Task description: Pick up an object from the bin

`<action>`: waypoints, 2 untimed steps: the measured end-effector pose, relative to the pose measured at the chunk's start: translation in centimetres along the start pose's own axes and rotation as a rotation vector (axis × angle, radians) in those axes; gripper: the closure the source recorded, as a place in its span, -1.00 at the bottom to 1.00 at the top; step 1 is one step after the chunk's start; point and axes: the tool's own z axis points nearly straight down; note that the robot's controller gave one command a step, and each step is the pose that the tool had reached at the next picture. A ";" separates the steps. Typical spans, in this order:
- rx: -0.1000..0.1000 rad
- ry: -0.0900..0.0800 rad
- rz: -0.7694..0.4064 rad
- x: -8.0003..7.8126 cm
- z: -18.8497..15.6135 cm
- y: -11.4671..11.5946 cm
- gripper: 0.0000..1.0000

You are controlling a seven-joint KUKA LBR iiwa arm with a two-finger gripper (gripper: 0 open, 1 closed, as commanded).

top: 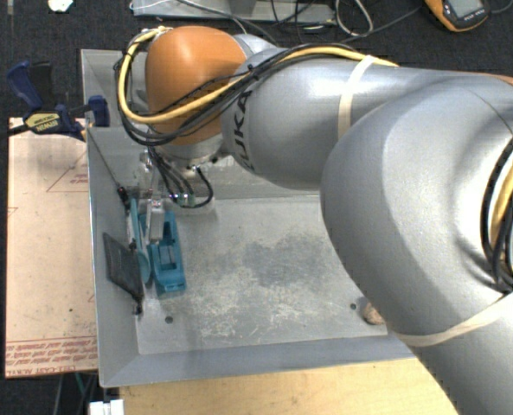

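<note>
My count: one blocky teal plastic piece (169, 264), one flat black wedge (120, 262), one small tan lump (371, 315) lower right.

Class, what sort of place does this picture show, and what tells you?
Probably a robotics lab: a big grey robot arm reaches into a metal bin, with loose cables on the dark floor behind.

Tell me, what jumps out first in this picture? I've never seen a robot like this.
The huge silver arm reaching in from the right, with an orange cover and yellow cable at its wrist, dominates. Beneath it the gripper hangs at the left side of the grey bin, right by a teal-blue plastic piece and a dark flat piece.
</note>
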 end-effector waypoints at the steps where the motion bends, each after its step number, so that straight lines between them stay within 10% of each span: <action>1: -0.002 -0.007 0.003 -0.2 -0.6 -0.1 -1.00; 2: -0.009 -0.031 -0.333 4.4 4.7 -3.7 -1.00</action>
